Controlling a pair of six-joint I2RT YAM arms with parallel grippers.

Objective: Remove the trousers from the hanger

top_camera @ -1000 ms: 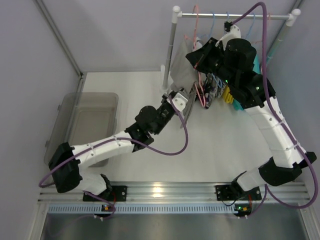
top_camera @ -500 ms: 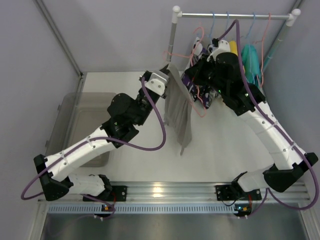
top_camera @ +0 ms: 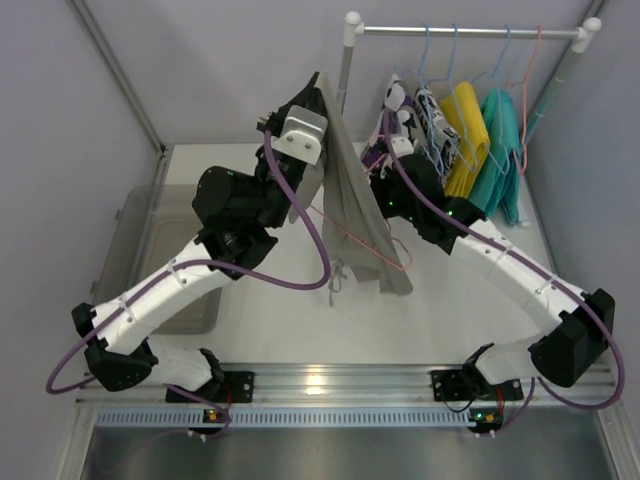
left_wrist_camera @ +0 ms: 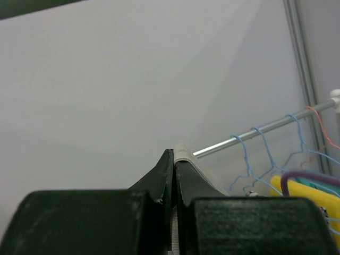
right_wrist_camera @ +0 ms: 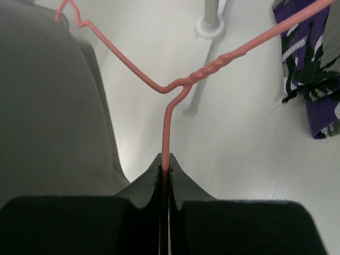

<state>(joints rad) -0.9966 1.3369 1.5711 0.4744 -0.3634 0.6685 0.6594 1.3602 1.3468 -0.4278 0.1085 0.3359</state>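
Between the right gripper's [right_wrist_camera: 164,159] clenched tips sits one arm of the pink wire hanger [right_wrist_camera: 169,127], its twisted neck and other arm just beyond them. The grey ribbed trousers [right_wrist_camera: 48,95] hang to their left. Farther off, the left gripper [left_wrist_camera: 174,159] pinches the trousers' top edge. The step seems to need a firmly held hanger and a steady, snag-free pull on the cloth.

Trousers [top_camera: 365,220] — grey ribbed cloth, matt; hanger [right_wrist_camera: 166,127] — smooth pink wire, semi-gloss.
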